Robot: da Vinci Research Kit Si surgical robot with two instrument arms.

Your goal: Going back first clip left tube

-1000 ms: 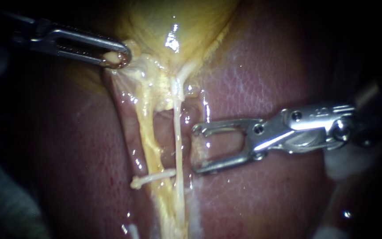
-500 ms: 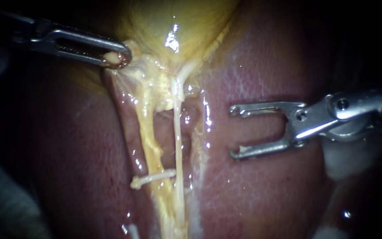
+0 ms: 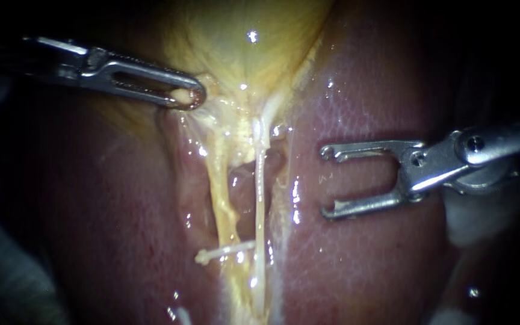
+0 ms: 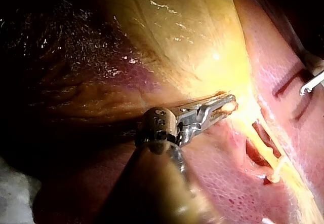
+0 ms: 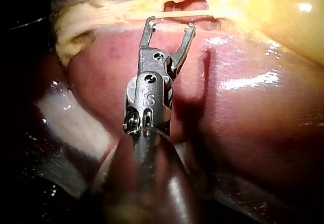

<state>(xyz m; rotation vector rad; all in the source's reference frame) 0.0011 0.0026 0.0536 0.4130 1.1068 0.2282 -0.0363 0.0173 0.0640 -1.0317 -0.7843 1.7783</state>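
Endoscope view: right instrument (image 3: 326, 180) gaping, empty, near right tube (image 3: 260, 204); left instrument (image 3: 189, 96) clamped on gallbladder (image 3: 254, 54); poss. tube snag or clip (image 3: 224, 251) knock if swung w/o clearance

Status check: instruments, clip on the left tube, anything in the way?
Left instrument shut on gallbladder edge. Right instrument open, empty, over liver. Clip across left tube, clear of those jaws. Nothing in the way.

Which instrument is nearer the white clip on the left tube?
Right. The right instrument, jaws open, hangs over the liver beside the clip; the left instrument grips the gallbladder edge, farther up the left tube.
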